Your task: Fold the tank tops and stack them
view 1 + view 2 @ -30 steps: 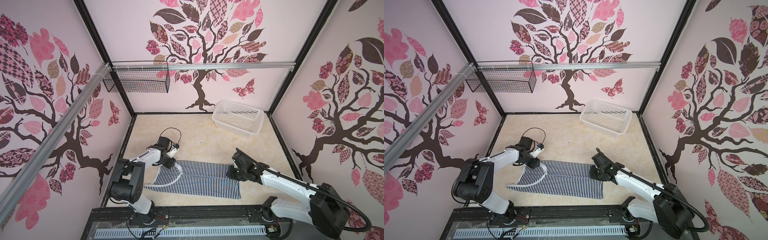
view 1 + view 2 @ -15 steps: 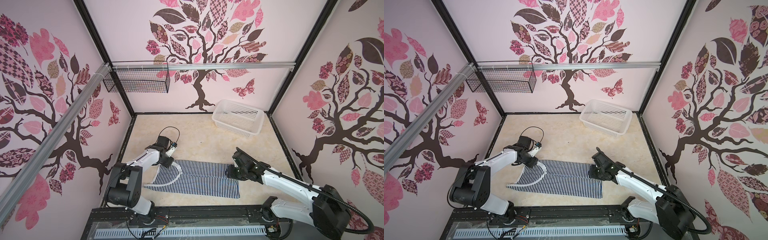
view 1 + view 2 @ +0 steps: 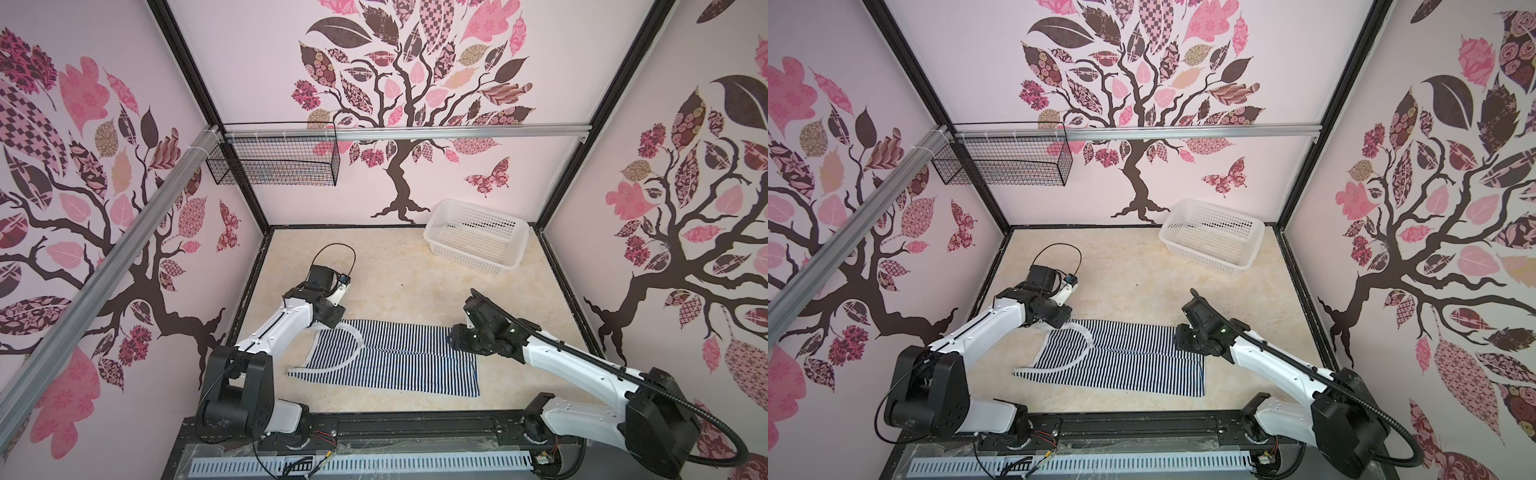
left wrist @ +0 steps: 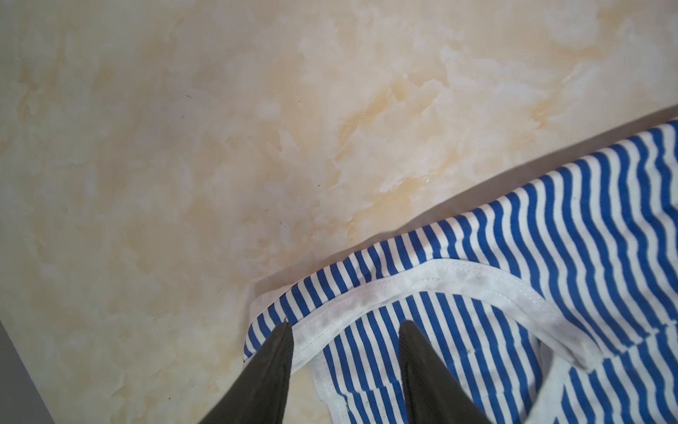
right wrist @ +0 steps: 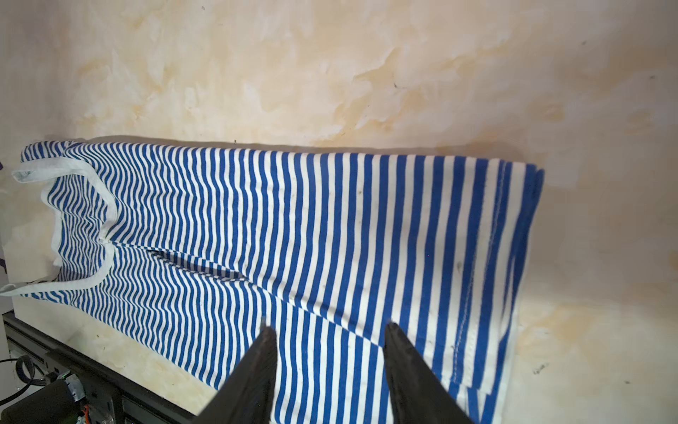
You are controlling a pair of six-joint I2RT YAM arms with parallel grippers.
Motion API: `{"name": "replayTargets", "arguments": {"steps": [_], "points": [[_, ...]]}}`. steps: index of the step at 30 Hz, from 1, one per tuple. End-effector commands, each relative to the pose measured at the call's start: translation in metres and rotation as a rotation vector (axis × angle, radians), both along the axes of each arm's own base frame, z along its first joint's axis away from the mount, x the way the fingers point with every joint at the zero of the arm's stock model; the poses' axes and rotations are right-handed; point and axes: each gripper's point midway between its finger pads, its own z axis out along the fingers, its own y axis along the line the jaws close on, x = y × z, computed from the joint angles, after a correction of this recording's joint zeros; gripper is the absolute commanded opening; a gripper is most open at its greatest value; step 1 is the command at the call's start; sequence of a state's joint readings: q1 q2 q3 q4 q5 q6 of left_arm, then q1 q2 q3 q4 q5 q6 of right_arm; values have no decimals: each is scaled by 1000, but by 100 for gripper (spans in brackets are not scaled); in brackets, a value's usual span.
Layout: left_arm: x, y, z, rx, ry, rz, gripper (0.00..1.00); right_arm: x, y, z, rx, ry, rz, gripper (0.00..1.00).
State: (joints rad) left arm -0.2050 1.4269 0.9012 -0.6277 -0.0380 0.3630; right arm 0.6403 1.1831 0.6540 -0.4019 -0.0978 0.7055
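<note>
Marbled cream tabletop (image 3: 395, 266) carries the striped tank top (image 3: 395, 365) near its front edge, long axis running left to right. Over the strap end the left tool (image 4: 345, 325) hangs released, the right tool (image 5: 329, 326) released over the hem; each arm is nearest its own end.

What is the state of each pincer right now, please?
Left pincer: open, holding nothing, over the top's white edging.
Right pincer: open, holding nothing, over its hem end.

The left gripper (image 4: 345, 325), jaws apart, hovers over the white trim of the striped tank top (image 4: 550, 227), not touching it.
</note>
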Motion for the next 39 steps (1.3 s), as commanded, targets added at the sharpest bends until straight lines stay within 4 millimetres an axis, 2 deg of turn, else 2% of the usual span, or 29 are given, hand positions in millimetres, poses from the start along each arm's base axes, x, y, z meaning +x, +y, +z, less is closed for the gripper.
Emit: {"name": "replayTargets", "arguments": {"steps": [1,7,11,21,32,39], "points": [[7,9,-11,15,6,48,50,9,6,4,-1,-18,14,51],[8,12,-24,-36,87,65,49,14,9,-7,-32,-7,29,51],[1,9,-22,-54,87,49,49,16,10,-10,-44,-1,34,52],[-18,-20,-12,-96,90,-61,50,22,10,-18,-69,-2,34,53],[-19,-36,-37,-147,183,-87,49,31,4,-28,-74,8,18,51],[-16,-41,-49,-166,225,-79,49,20,-4,-36,-86,33,16,51]]}}
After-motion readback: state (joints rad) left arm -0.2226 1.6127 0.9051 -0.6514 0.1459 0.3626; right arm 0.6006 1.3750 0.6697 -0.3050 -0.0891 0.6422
